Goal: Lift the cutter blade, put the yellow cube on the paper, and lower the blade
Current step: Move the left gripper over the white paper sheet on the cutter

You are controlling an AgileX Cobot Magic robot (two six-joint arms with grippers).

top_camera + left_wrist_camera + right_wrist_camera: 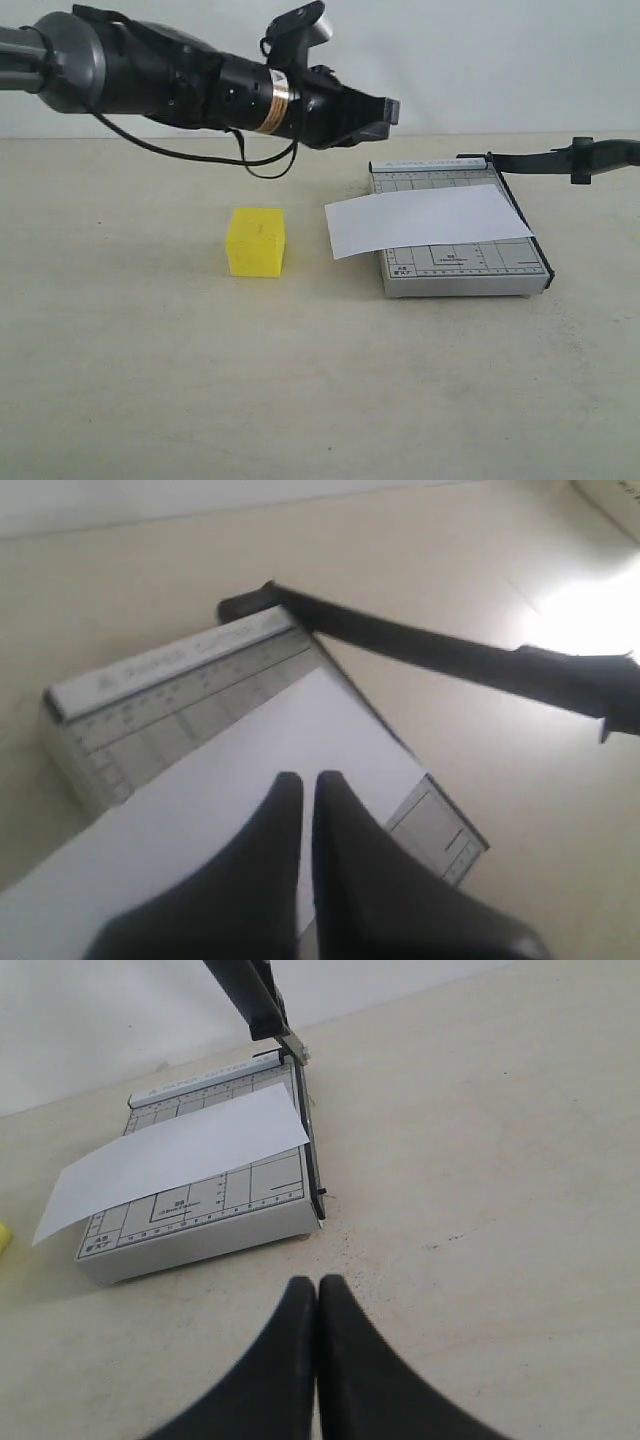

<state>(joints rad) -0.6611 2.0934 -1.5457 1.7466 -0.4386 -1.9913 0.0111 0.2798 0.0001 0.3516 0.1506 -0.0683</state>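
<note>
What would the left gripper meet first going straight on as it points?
Probably the paper lying across the trimmer base; the left gripper aims down at it. Depth is unclear.

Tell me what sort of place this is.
Most likely a robot test bench in a lab, not an office: a bare beige tabletop against a blank white wall, holding a paper trimmer and a yellow cube, with a robot arm over it.

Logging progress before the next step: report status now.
Jaws shut, empty: left gripper, right gripper. Cutter blade raised; yellow cube on table beside paper, untouched. Nothing between cube and paper.
</note>
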